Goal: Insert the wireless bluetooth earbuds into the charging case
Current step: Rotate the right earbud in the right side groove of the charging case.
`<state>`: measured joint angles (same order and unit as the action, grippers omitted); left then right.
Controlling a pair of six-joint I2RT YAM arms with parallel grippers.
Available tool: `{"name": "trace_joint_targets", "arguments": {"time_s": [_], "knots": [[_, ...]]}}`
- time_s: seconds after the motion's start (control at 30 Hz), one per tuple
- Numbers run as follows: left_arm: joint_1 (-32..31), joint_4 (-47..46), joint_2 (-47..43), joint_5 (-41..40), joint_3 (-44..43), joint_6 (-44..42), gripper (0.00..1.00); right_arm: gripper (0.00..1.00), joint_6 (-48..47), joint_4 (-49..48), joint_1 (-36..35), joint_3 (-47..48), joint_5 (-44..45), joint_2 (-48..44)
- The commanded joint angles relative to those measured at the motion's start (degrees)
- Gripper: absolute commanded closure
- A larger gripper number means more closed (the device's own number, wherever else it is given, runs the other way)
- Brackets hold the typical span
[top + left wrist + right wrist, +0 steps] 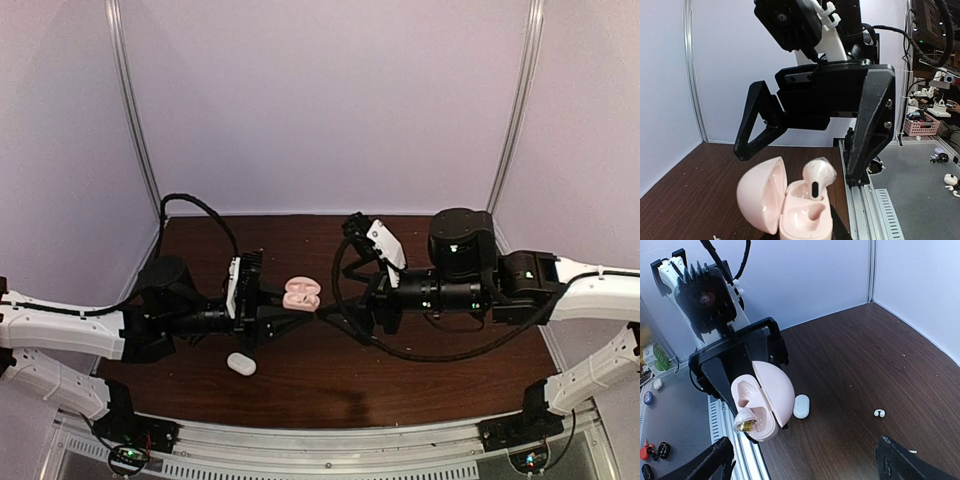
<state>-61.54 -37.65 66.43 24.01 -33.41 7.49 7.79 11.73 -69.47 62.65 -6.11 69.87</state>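
Above mid-table, left gripper [290, 300] is clasping pink case [765, 400], one earbud [818, 175] inside; right gripper [799, 167] is hovering spread wide alongside; other earbud [879, 413] is lying on open tabletop [850, 355].

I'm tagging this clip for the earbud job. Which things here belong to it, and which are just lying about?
Belonging: pink charging case, open, held by the left gripper; earbud in the case; loose earbud on the table; right gripper, open.
Lying about: white oval case on the table.
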Motion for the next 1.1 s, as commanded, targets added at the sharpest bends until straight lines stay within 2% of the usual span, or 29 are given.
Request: {"name": "trace_joint_targets", "arguments": {"time_s": [0.0,0.63,1.07], "knots": [[0.4,-3.4,0.4,1.2,0.1,0.6,1.00,0.00,0.3,-2.0,-0.3,2.5,-1.0,0.4],[0.4,-3.7,0.4,2.4,0.3,0.2,1.00,0.00,0.1,-1.5,1.4,2.8,2.1,1.8],[0.4,-4.8,0.1,1.5,1.3,0.7,1.00,0.00,-1.0,-2.6,2.0,1.5,-2.9,0.6]]}}
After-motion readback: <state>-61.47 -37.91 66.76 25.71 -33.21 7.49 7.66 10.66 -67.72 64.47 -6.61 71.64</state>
